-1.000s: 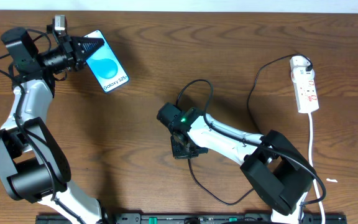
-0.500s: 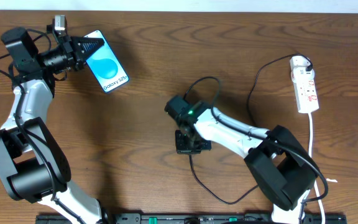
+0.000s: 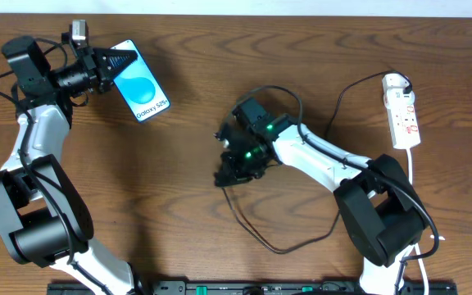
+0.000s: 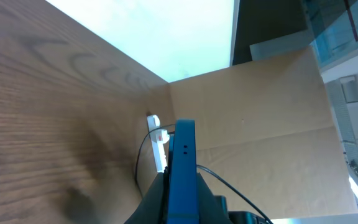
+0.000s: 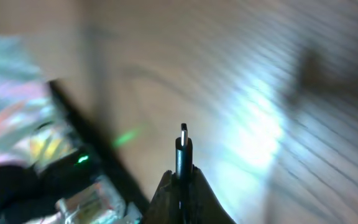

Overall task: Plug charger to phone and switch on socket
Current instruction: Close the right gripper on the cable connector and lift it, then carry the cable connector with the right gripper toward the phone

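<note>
Across the whole overhead view lies one table of dark brown wood with a clear grain. A pale strip runs along its far edge and a black rail along its near edge. The left wrist view shows a bright pale wall and a tan board standing beyond the table's end.

Two arms work here. At the far left, the left gripper is clamped on a corner of the one phone, whose blue screen with its lighter circle faces up and lies askew. From the left wrist, the phone appears edge-on between the dark fingers. Whether it rests on the wood I cannot tell.

Near the middle, well apart from the phone, the right gripper points down and to the left, with a green light glowing on the arm just behind it. Its fingers are closed on the plug end of the one charger, whose metal tip stands out beyond them in the blurred right wrist view. The thin black cable loops over the wood near the arm, and a black lead runs off to the socket at the right.

At the far right lies the one socket, white with red marks, lengthwise from far to near. One white cord trails from its near end toward the near edge.
</note>
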